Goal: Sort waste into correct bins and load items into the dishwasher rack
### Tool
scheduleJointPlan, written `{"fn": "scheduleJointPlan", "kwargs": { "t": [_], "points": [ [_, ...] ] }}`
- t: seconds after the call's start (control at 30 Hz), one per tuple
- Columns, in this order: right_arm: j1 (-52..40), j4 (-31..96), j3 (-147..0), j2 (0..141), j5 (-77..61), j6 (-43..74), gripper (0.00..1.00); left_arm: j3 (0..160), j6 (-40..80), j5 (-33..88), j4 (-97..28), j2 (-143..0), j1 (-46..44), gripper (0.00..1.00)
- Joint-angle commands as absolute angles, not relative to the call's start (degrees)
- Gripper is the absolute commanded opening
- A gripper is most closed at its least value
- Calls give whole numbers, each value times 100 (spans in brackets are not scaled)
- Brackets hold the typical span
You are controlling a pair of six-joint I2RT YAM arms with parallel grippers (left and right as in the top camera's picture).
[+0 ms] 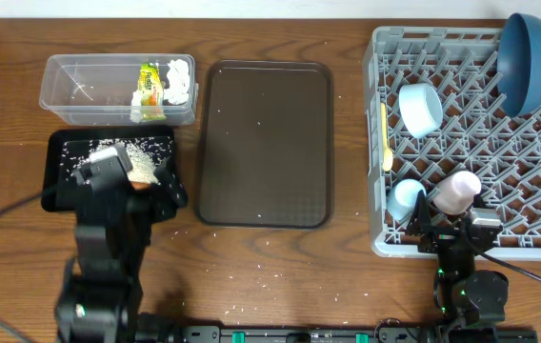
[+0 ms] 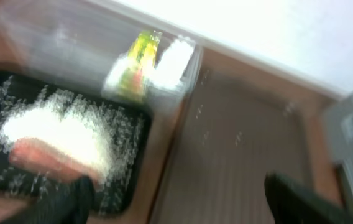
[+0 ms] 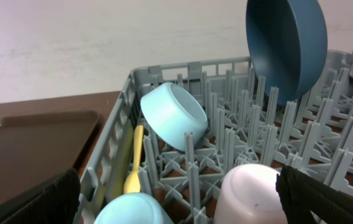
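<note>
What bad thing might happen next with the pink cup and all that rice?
The right gripper is open with the pink cup between its fingers; a clumsy move might knock it into the small blue cup beside it.
The left gripper is open close to the black tray heaped with rice; a bump might scatter more grains onto the table, where some lie now.

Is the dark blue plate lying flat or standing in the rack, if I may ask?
Standing on edge: the dark blue plate rises among pegs of the rack.
</note>
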State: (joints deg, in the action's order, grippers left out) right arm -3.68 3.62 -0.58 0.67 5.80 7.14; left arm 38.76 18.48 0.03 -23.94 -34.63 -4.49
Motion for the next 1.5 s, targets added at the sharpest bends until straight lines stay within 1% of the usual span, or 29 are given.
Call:
{"fn": "scheduleJointPlan", "kwargs": {
  "t": [0.0, 0.07, 0.23, 0.47, 0.7, 0.93, 1.47],
  "points": [
    [-414, 366, -34, 27, 574, 659, 99, 2961, 694, 749, -1500, -2585, -429, 89],
    [-414, 366, -34, 27, 574, 659, 99, 2467, 484, 829, -1037, -2141, -429, 89],
    [-414, 366, -34, 27, 574, 659, 99, 1393, 473, 495, -204, -1258, -429, 89],
    [-414, 366, -34, 27, 574, 659, 99, 443, 425, 338, 375, -585, -429, 89],
    [-414, 366, -34, 27, 574, 659, 99, 16, 408, 340, 346, -82, -429, 90],
    [-414, 366, -34, 27, 574, 659, 99, 23, 405, 336, -399, -10, -425, 90],
    [-414, 366, -34, 27, 574, 659, 99, 23, 410, 340, -384, -23, -425, 89]
  ]
}}
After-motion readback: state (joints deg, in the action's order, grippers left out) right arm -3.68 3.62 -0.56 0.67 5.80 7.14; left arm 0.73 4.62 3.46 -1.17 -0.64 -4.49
